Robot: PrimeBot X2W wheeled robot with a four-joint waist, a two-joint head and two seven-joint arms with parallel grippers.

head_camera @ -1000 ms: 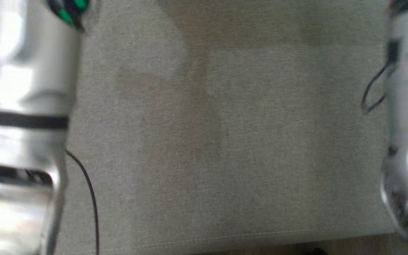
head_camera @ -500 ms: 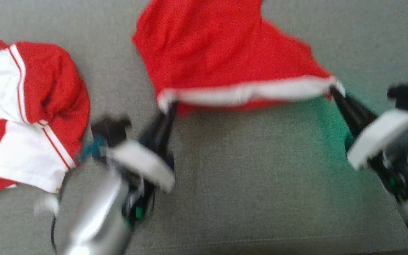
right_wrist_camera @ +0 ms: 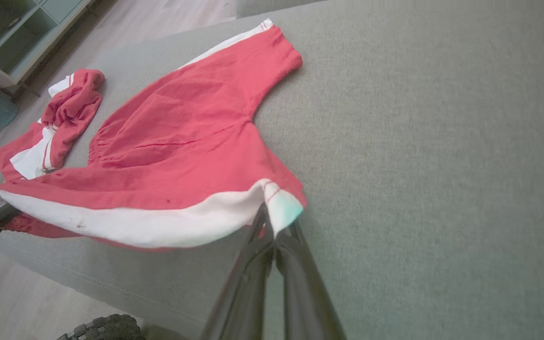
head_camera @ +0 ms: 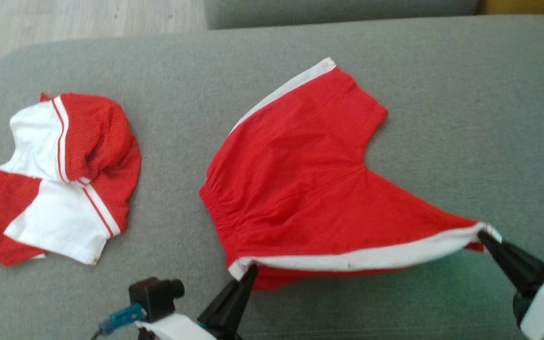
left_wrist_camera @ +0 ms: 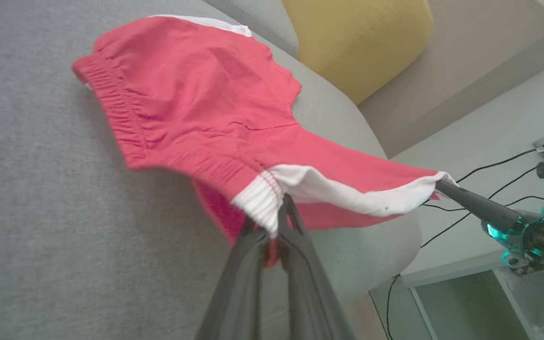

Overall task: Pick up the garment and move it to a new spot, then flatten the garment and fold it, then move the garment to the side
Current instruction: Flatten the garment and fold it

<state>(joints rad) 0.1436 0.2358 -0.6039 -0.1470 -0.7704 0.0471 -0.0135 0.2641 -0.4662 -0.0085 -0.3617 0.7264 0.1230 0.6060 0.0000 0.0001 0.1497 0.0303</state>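
While the red shorts point(head_camera: 300, 179) lie spread on the grey sofa point(head_camera: 465, 118), the left fingers point(head_camera: 229, 302) are pinched tight on the near-left end of their white side stripe. The right fingers point(head_camera: 513, 262) are clamped on its near-right end, and the stripe sags slightly between them. A red-and-white garment point(head_camera: 64, 174) lies well apart at the left.

I can't see the underside of the red shorts point(head_camera: 300, 189); their top layer covers it. At the hem's ends, cloth hides the tips of the left gripper point(head_camera: 249, 270) and right gripper point(head_camera: 483, 235). Left of the shorts, the frame edge clips the crumpled garment point(head_camera: 59, 179).
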